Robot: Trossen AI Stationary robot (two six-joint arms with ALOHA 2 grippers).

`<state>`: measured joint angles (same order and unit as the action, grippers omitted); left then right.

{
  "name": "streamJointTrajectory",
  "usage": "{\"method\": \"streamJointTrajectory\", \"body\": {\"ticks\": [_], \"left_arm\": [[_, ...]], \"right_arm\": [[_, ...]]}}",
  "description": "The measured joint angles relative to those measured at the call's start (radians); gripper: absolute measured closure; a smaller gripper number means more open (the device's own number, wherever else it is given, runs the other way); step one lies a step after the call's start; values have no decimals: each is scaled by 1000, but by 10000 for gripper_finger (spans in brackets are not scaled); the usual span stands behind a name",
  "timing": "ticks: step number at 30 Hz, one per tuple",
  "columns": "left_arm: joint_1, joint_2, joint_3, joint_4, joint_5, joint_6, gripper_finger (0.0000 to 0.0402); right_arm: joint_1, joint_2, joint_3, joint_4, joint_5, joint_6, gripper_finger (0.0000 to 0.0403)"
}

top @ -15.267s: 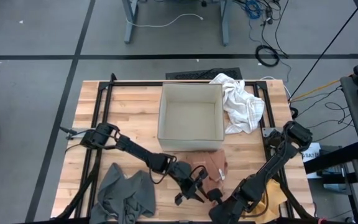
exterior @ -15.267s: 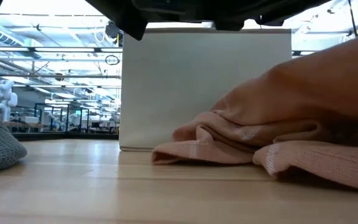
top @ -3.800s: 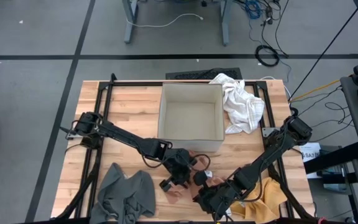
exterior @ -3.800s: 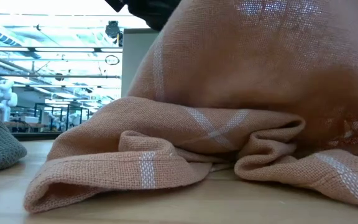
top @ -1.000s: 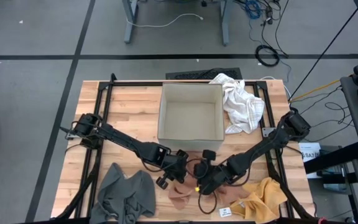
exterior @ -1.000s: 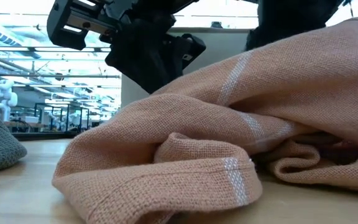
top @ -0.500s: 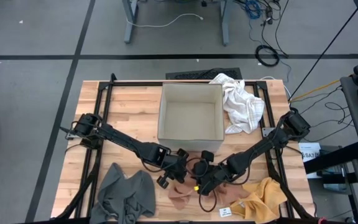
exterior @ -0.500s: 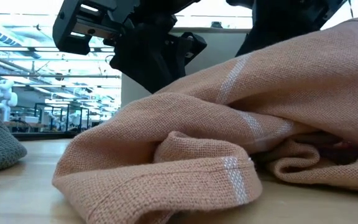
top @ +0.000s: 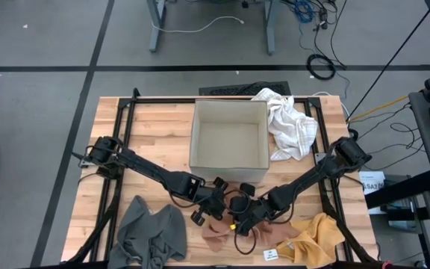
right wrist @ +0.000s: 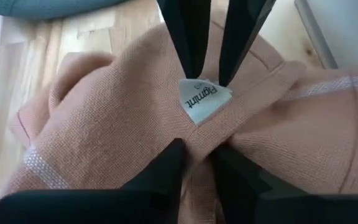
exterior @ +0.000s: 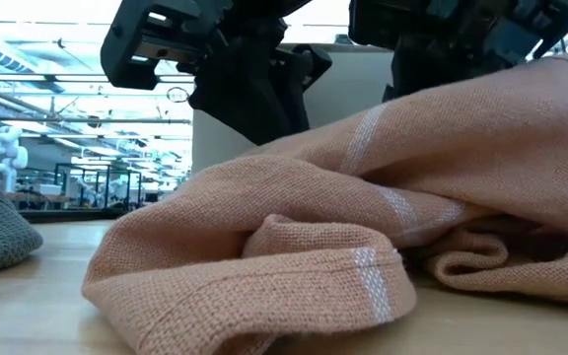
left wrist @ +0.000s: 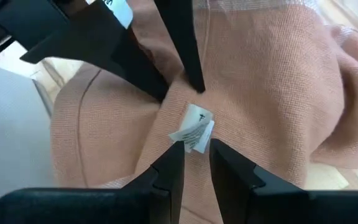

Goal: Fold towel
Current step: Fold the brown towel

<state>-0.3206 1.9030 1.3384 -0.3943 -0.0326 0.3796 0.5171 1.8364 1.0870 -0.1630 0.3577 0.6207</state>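
The towel (top: 222, 230) is salmon pink with pale stripes and lies bunched on the wooden table near its front edge. It fills the low view (exterior: 363, 217), resting on its folds. A white label (right wrist: 204, 99) is sewn to it. My left gripper (top: 216, 208) and my right gripper (top: 237, 213) meet tip to tip over that label, both still part open at the cloth. In the low view both arms reach down behind the towel's raised ridge. My left gripper is part open at the towel, right at the white label (left wrist: 194, 127). It slants down from the table's left. The cloth rises a little toward the fingers and the rest lies slack on the table. My right gripper is closing on a raised fold of the towel (right wrist: 196, 142) just beside the label. It slants down from the table's right, opposite the left fingers. How many layers it has, I cannot tell. The towel's rest lies on the table.
An open beige box (top: 228, 142) stands just behind the grippers. A white cloth (top: 290, 123) lies at the back right, a grey cloth (top: 151, 235) at the front left, a yellow cloth (top: 312, 235) at the front right. Black frame rails (top: 125, 127) run along the table's sides.
My right gripper has sunk and gone toward the box, onto the towel at its label. The left gripper has also sunk and moved sideways to the label. The towel keeps its bunched shape on the table.
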Motion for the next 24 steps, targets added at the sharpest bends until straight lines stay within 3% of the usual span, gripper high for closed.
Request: {"method": "streamJointTrajectory", "body": {"ticks": [6,11,16,20,24], "left_arm": [[-1,0,0,-16,-33,4,319],[-6,-37,0,-39,-104,38,319],[-6,-135,0,-11,-113,57,319],[7,-188,0,3,-25,65,308],[38,-188,0,-11,63,14,270]], "right_arm": [[2,-24,2,8,4,-75,393],[15,-59,2,-11,3,-141,397],[38,-101,3,-67,3,-218,399],[61,-132,3,-54,3,-315,400],[77,-139,34,-47,-2,-404,400]]}}
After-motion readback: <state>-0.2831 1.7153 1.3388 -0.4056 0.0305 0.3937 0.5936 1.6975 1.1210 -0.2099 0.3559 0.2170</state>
